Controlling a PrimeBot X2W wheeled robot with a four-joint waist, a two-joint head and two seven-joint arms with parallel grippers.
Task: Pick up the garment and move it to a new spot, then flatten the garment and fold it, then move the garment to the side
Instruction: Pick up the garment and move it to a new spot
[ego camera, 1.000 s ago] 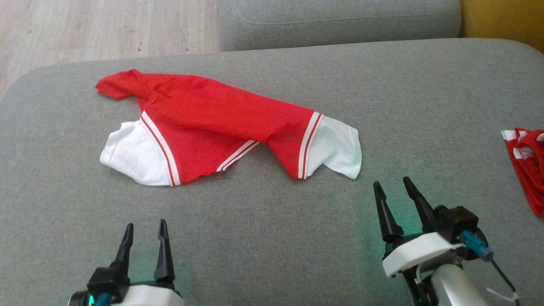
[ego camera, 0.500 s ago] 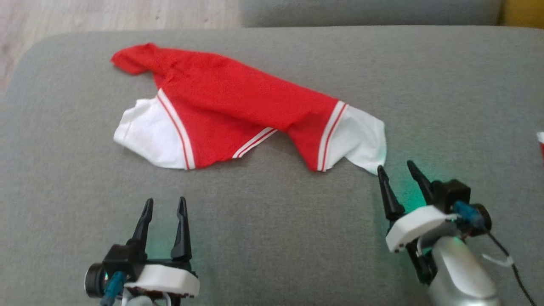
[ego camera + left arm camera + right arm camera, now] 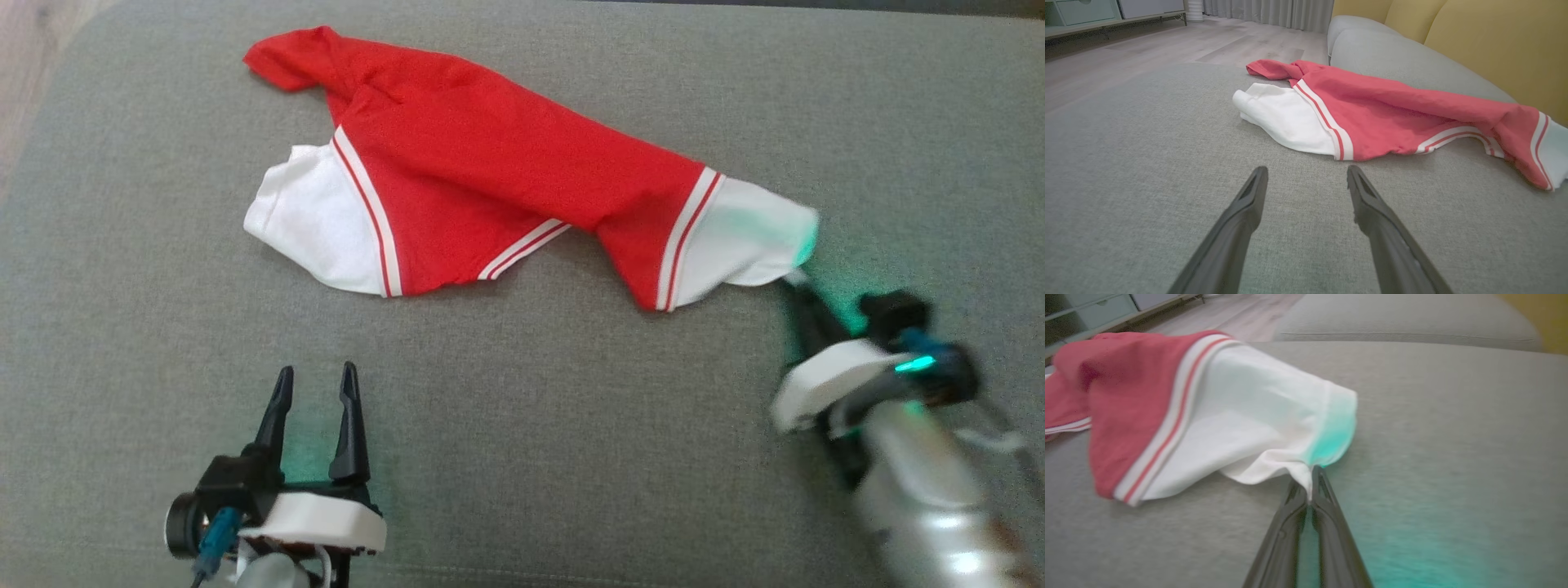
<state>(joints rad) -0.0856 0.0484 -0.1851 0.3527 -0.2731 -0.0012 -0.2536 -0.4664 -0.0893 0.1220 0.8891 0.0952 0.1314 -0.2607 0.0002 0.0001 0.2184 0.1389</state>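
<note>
One second on: right claw [image 3: 1312, 471] newly tight on white sleeve of garment [image 3: 506, 171]; left claw [image 3: 316, 374] wide, empty.

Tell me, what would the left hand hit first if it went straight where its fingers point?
Probably the garment: its white sleeve end, near the striped trim, after a bare stretch of grey cushion.

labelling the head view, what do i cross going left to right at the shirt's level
grey cushion → left white sleeve end → red body of the garment → right white sleeve end → right gripper, shut on that sleeve's edge
</note>
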